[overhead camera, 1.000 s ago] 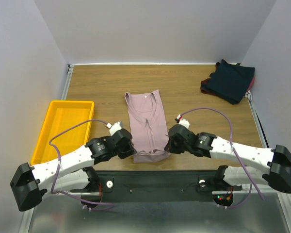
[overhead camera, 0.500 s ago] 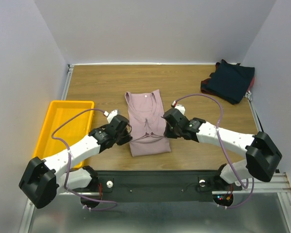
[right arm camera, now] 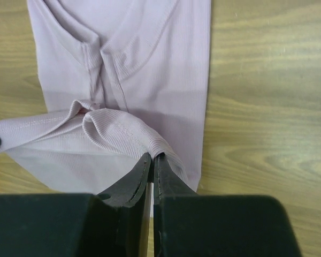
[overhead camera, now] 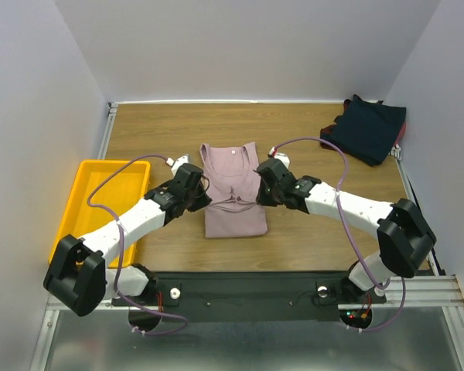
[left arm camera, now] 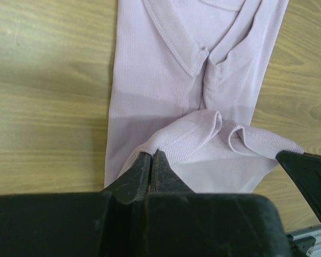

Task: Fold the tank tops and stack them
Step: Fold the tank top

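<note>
Folding step: the left claw (left arm camera: 151, 159) and right claw (right arm camera: 152, 159) each pinch a hem corner of the pink tank top (overhead camera: 236, 220), held above its middle on the worktop (overhead camera: 155, 131) (dark tops (overhead camera: 367, 127) sit at the far right corner). Next, I judge: carry the hem to the neckline, lay it flat, release.

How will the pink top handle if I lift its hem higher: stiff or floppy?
Likely floppy: the pink top sags and bunches along its hem between the left tool and right tool. Probably light, since two fingertip pinches hold it up. Slack middle may drag.
</note>
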Tool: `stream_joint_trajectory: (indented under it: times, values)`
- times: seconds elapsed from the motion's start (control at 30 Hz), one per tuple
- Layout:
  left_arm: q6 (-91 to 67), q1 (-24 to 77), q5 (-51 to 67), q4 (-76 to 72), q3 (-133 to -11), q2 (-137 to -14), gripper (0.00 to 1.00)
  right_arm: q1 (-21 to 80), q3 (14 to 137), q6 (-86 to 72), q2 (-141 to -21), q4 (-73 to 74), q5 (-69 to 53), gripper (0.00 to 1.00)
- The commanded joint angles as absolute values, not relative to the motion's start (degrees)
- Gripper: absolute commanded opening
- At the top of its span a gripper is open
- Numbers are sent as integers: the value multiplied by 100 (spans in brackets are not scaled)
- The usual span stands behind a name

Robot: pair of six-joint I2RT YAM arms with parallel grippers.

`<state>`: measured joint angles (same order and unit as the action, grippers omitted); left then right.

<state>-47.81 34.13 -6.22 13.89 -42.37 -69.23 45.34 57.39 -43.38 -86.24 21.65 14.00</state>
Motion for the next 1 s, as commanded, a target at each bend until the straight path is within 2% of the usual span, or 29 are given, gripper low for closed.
stream_joint_trajectory:
  times: [0.0,0.47,0.8,0.83,0.87,0.9,0.97]
  values:
    - [-4430,3218,-633,1116,-4623,-7031,0,4351,6117,-4113,-8789,1758,1371,1]
    - [-3877,2506,-290,563,-5387,-7988,0,3903,6925,-3771,-9658,1512,1046,0]
    - [-3753,2250,351,26,-6090,-9342,0,3507,7453,-3665,-10485,1318,774,1]
    - [-3840,2233,378,26,-6082,-9473,7,3481,7479,-3665,-10546,1318,756,3]
    - [-3884,2232,378,-139,-6039,-9501,21,3454,7497,-3656,-10616,1310,773,8]
    - [-3928,2232,317,-175,-6012,-9466,26,3428,7549,-3639,-10643,1301,782,24]
    - [-4016,2232,185,-237,-5977,-9361,36,3384,7611,-3586,-10661,1283,791,40]
